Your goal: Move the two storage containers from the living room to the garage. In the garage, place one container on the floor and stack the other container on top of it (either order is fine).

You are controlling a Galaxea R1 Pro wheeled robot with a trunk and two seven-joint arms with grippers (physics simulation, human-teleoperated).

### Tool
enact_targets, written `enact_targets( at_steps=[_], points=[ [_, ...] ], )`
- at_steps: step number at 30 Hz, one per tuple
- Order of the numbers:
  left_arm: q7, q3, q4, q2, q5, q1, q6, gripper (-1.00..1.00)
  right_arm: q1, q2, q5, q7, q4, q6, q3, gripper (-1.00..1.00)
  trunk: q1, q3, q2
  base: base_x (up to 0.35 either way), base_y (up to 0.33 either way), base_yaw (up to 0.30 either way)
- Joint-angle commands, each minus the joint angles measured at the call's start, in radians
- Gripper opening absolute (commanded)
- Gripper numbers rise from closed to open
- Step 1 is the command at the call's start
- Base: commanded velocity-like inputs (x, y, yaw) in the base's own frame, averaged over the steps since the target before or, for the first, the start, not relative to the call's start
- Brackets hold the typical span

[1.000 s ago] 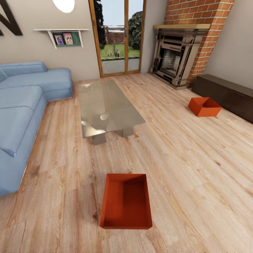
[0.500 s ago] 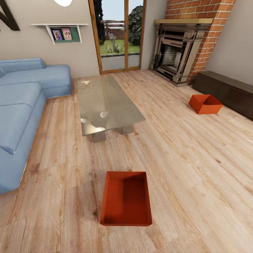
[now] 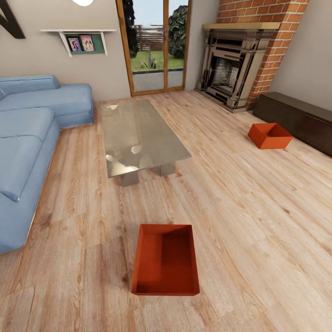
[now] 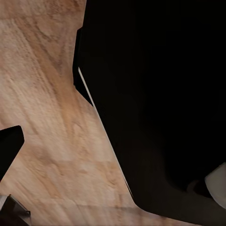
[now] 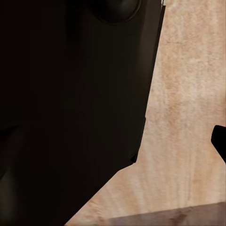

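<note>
Two orange-red storage containers stand on the light wood-plank floor of the living room. The near container point(image 3: 166, 260) lies open side up close in front of me, just this side of the glass coffee table point(image 3: 138, 138). The far container point(image 3: 269, 136) sits at the right, beside a dark low cabinet point(image 3: 299, 120) near the brick fireplace point(image 3: 230, 74). One dark fingertip point(image 4: 7, 146) shows at the edge of the left wrist view, and another dark fingertip point(image 5: 220, 141) at the edge of the right wrist view, both over wood floor. How the jaws stand is hidden.
A blue corner sofa point(image 3: 27, 138) runs along the left. A glass patio door point(image 3: 154, 46) and a wall shelf point(image 3: 80, 41) are at the back. Open wood floor point(image 3: 249, 221) spreads between the two containers. Black robot bodywork point(image 4: 160, 94) crowds the left wrist view.
The whole head view has shifted slightly upward in the picture, so the camera moved. Both containers stay where they were on the floor.
</note>
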Motion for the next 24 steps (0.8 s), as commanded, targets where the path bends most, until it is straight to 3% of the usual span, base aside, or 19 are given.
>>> enact_targets(
  at_steps=[1,20,24],
  points=[
    [0.001,0.000,0.000,0.000,0.004,0.000,-0.001,1.00,-0.001,-0.001,0.004,-0.001,0.002,-0.004,0.005,1.00,0.000,-0.001,0.000,0.000,0.000,0.000],
    [0.000,0.000,0.000,0.000,0.006,0.000,-0.001,1.00,-0.001,0.006,0.007,-0.011,0.002,0.000,0.005,1.00,0.000,-0.001,0.000,0.000,0.000,0.000],
    [0.001,0.001,-0.052,0.007,0.009,0.000,0.000,1.00,0.001,-0.003,-0.004,-0.014,-0.025,0.009,-0.003,1.00,0.000,-0.001,0.000,0.000,0.000,0.000]
  ],
)
